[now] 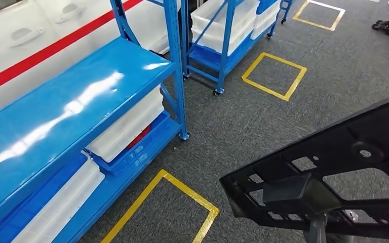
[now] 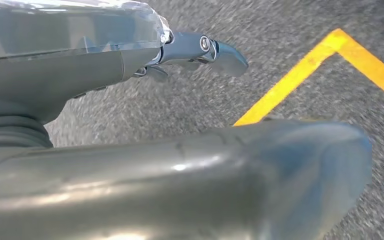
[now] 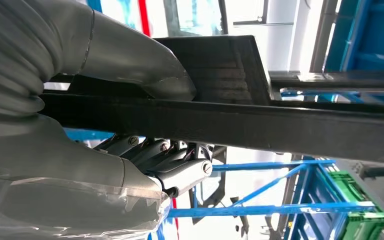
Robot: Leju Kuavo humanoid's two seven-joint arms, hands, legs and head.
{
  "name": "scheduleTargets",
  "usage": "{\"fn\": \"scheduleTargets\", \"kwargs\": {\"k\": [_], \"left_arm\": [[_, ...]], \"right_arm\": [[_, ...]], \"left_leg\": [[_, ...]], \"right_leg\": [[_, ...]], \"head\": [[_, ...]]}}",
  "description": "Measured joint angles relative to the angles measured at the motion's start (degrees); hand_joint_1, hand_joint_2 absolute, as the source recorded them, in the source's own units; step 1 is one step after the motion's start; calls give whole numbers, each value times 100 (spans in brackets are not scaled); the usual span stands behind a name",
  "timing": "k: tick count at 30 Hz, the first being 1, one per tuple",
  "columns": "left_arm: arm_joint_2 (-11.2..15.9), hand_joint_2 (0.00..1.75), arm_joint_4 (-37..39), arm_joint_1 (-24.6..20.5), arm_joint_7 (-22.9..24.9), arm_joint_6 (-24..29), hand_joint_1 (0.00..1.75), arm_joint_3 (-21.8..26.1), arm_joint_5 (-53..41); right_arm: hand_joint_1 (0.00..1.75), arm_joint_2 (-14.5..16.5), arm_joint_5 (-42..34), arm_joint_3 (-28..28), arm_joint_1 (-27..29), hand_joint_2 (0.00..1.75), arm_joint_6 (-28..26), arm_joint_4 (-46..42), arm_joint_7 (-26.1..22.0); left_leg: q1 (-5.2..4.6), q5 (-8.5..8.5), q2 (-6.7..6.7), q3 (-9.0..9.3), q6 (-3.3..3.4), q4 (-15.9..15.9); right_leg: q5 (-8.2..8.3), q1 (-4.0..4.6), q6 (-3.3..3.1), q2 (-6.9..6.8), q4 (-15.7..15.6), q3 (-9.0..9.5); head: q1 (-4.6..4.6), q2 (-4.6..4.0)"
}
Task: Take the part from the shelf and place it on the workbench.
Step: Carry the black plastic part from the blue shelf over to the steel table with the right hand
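The part (image 1: 344, 152) is a flat black plastic frame with several cut-outs, hanging over the carpet at the lower right of the head view. My right hand (image 1: 293, 195) grips its near edge, thumb on top. In the right wrist view the thumb (image 3: 130, 60) presses one face of the part (image 3: 280, 125) and the fingers (image 3: 175, 165) curl against the other face. My left hand (image 2: 80, 70) hangs over the grey carpet holding nothing, with a finger (image 2: 220, 50) stretched out and the thumb apart from it. The blue shelf (image 1: 71, 101) stands to the left.
White bins (image 1: 126, 126) sit on the blue shelf's lower levels. A second blue rack (image 1: 223, 30) with white bins stands farther back. Yellow tape squares (image 1: 273, 76) mark the grey carpet, one near my feet (image 1: 162, 207). A white vehicle body with a red stripe (image 1: 40, 50) runs behind the shelf.
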Motion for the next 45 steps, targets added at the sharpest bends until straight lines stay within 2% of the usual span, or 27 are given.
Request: {"fn": "scheduleTargets", "kwargs": {"k": [2, 4, 5, 7, 9, 11, 12, 14, 15, 17, 18, 19, 21, 23, 24, 26, 28, 30, 32, 33, 35, 37, 39, 40, 42, 44, 45], "left_arm": [[-2, 0, 0, -35, 42, 16, 0, 16, 27], [-2, 0, 0, -39, 98, 38, 0, 42, 49], [-1, 0, 0, -33, 137, 56, 0, 61, 55], [-2, 0, 0, -21, 241, 116, 0, 101, 67], [-3, 0, 0, -18, 345, 200, 0, 127, 73], [-14, 0, 0, -20, 431, 314, 0, 139, 60], [-25, 0, 0, -18, 469, 387, 0, 146, 51], [-66, 0, 0, -14, 508, 545, 0, 163, 39], [-84, 0, 0, -16, 518, 619, 0, 173, 38], [-125, 0, 0, -33, 532, 742, 0, 190, 29], [-139, 0, 0, -41, 536, 780, 0, 195, 23], [-151, 0, 0, -45, 532, 814, 0, 201, 19], [-152, 0, 0, -34, 497, 859, 0, 227, 34], [-125, 0, -1, -19, 448, 878, 0, 278, 98], [-99, 0, -1, -19, 426, 879, 0, 310, 141], [-42, 0, -2, -34, 368, 875, 0, 382, 234], [12, 0, -3, -53, 296, 843, 0, 467, 325], [88, 0, -5, -68, 248, 782, 0, 543, 389], [183, 0, -9, -90, 249, 733, 0, 601, 433], [237, 0, -12, -104, 263, 714, 0, 630, 452], [348, 0, -16, -113, 297, 669, 0, 689, 485], [463, 0, -18, -93, 314, 588, 0, 745, 527], [601, 0, -23, -65, 300, 469, 0, 810, 590], [667, 0, -26, -57, 288, 403, 0, 840, 619], [788, 0, -28, -50, 269, 284, 0, 879, 649], [901, 0, -28, -46, 266, 187, 0, 915, 669], [949, 0, -28, -41, 266, 148, 0, 936, 680]], "right_arm": [[175, -8, 13, 46, -15, 175, -15, 8, 1], [175, -10, 67, 123, -70, 175, -63, 23, 14], [175, -9, 106, 175, -111, 175, -97, 36, 27], [175, -9, 196, 290, -187, 175, -171, 78, 58], [175, -10, 268, 397, -214, 175, -240, 131, 84], [175, -10, 356, 500, -223, 175, -321, 192, 99], [175, -9, 421, 557, -227, 175, -371, 221, 103], [175, -8, 549, 648, -225, 175, -456, 259, 104], [175, -8, 594, 681, -217, 175, -489, 273, 105], [175, -8, 631, 712, -183, 175, -549, 287, 107], [175, -8, 633, 714, -161, 175, -578, 290, 105], [175, -8, 632, 714, -147, 175, -611, 291, 103], [175, -8, 622, 704, -130, 175, -662, 293, 95], [175, -8, 613, 686, -116, 175, -702, 309, 80], [175, -9, 610, 674, -106, 175, -725, 325, 69], [175, -10, 610, 658, -91, 175, -799, 364, 40], [175, -11, 619, 651, -92, 175, -911, 393, 18], [175, -14, 630, 650, -93, 175, -1018, 407, 7], [175, -21, 611, 644, -87, 175, -1084, 420, 3], [175, -25, 591, 639, -82, 175, -1105, 426, 2], [175, -34, 562, 627, -94, 175, -1128, 436, 0], [175, -43, 567, 609, -112, 175, -1152, 450, -1], [175, -60, 604, 580, -114, 175, -1183, 468, -2], [175, -72, 621, 562, -112, 175, -1197, 474, -2], [175, -96, 636, 537, -112, 175, -1216, 481, -2], [175, -124, 639, 519, -114, 175, -1231, 481, -2], [175, -140, 638, 511, -114, 175, -1237, 481, -2]], "left_leg": [[21, -30, 0, 10, -66, 36], [61, -244, -300, -104, -126, 312], [79, -440, -503, -247, -148, 631], [89, -795, -681, -625, -161, 1434], [90, -774, -709, -787, -150, 1728], [99, -355, -820, -542, -118, 1138], [104, -159, -987, -371, -95, 728], [111, 26, -1253, -169, -60, 199], [100, 23, -1291, -155, -41, 132], [94, 62, -1153, -152, 21, 96], [99, 95, -1066, -148, 64, 69], [107, 132, -973, -151, 107, 38], [89, 175, -776, -183, 159, 7], [54, 180, -575, -219, 170, 10], [42, 180, -477, -230, 172, 11], [24, 174, -306, -230, 167, 13], [0, 156, -173, -207, 142, 21], [-17, 135, -68, -183, 97, 32], [-22, 123, 54, -158, 45, 28], [-12, 94, 37, -154, 17, 50], [15, -127, -254, -265, -38, 344], [50, -519, -614, -595, -73, 1087], [68, -697, -700, -880, -101, 1695], [76, -616, -708, -892, -109, 1700], [107, -194, -798, -631, -117, 1077], [152, 87, -1122, -345, -120, 378], [163, 127, -1244, -284, -113, 202]], "right_leg": [[26, 6, -88, 115, -16, -36], [68, -13, -163, 228, -37, -69], [89, -13, -193, 287, -42, -89], [120, 4, -231, 429, -39, -136], [141, 20, -234, 594, -33, -158], [159, 21, -213, 762, -26, -157], [170, 25, -192, 843, -18, -162], [203, 20, -131, 991, -2, -202], [225, 15, -90, 1057, -5, -227], [277, -8, -1, 1181, -30, -267], [257, -3, 26, 1118, 1, -300], [162, 10, 43, 974, 129, -375], [-226, 36, 55, 563, 753, -668], [-549, 38, 75, 397, 1459, -958], [-567, 38, 76, 372, 1577, -974], [-329, 47, 47, 287, 1118, -637], [-94, 101, -36, -18, 292, -128], [-37, 165, -119, -200, -88, 78], [-11, 181, -171, -71, -118, 61], [10, 169, -198, -1, -140, 60], [58, 125, -260, 147, -184, 59], [86, 110, -297, 300, -190, 41], [98, 111, -306, 479, -178, 27], [101, 110, -303, 571, -168, 25], [97, 102, -286, 742, -135, 25], [95, 106, -234, 901, -79, -20], [103, 102, -195, 974, -57, -57]], "head": [[-1, 1], [-2, 1], [-2, 1], [-2, 1], [-2, 0], [-2, 0], [-2, 0], [-1, 1], [-1, 1], [0, 1], [0, 1], [2, 0], [6, 0], [7, 0], [7, -1], [7, -1], [7, 0], [7, 0], [6, 0], [6, 0], [4, 0], [2, 0], [2, 0], [2, 0], [2, 1], [2, 0], [3, 0]]}}
